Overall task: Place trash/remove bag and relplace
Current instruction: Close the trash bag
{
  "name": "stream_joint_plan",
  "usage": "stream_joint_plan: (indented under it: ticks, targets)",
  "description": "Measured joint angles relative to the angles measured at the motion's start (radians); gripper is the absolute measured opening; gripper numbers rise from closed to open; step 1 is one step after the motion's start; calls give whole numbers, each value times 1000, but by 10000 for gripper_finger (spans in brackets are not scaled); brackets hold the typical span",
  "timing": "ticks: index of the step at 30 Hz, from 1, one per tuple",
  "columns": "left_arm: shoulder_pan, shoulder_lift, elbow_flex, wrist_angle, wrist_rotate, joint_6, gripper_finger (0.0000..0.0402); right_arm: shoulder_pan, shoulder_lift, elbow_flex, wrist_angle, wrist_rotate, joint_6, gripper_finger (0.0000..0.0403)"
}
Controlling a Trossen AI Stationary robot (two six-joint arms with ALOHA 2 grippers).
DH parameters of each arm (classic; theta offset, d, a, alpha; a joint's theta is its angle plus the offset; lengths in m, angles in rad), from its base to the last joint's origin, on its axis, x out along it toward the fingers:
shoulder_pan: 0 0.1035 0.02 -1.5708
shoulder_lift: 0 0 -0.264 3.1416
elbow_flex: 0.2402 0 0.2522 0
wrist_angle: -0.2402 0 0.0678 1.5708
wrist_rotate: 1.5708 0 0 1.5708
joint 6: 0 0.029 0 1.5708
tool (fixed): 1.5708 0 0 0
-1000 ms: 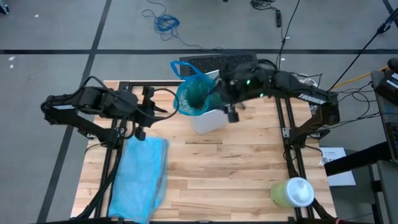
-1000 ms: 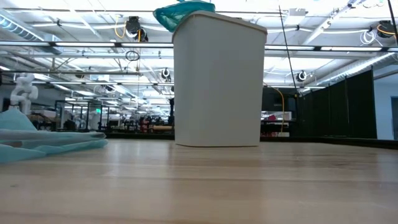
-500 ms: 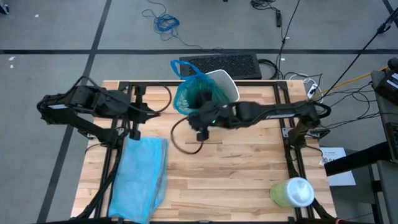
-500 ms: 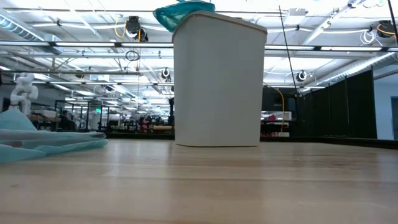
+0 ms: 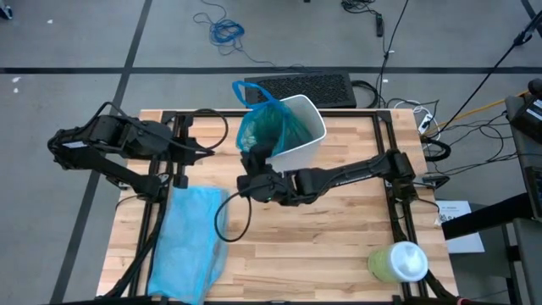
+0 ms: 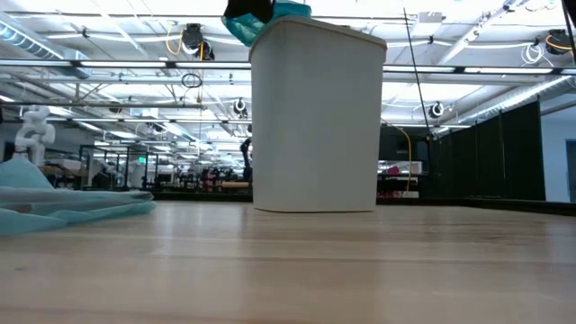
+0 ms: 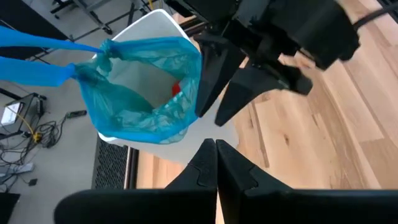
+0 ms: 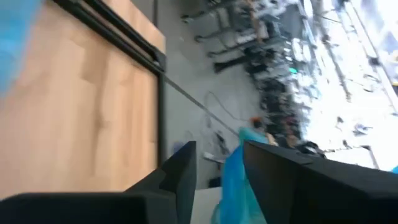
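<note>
Right gripper (image 5: 252,155): jaws spread, beside bag (image 5: 264,130) rim, nothing held. Left gripper (image 5: 206,151): jaws pressed together, waiting near the table's left. Bag: in bin (image 5: 298,140), handles loose. Spare bag (image 5: 190,241): flat, left. Step: bag removal. Next: pinch rim, lift.

Translucent teal plastic bag (image 5: 267,129) in smooth matt white bin (image 5: 302,144); pale wood-grain table (image 5: 322,246).

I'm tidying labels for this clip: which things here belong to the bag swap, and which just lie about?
Job: teal bag in the white bin; sky-blue spare bag; right gripper beside the bin; left gripper.
Lying about: green container; keyboard.
</note>
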Motion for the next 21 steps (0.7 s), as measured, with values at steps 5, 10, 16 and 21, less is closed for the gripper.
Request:
stream_joint_plan:
  ticks: [5, 10, 16, 21]
  targets:
    - [0, 0, 0, 0, 0, 0, 1, -15, 2, 0, 5, 30, -3, 93]
    - [0, 0, 0, 0, -1, 0, 0, -25, 2, 0, 6, 44, -1, 27]
    - [0, 0, 0, 0, -14, 4, 0, -10, -3, 0, 56, 42, -43, 2]
    - [0, 0, 0, 1, -110, -2, 0, -1, -19, 57, 71, 44, -73, 1]
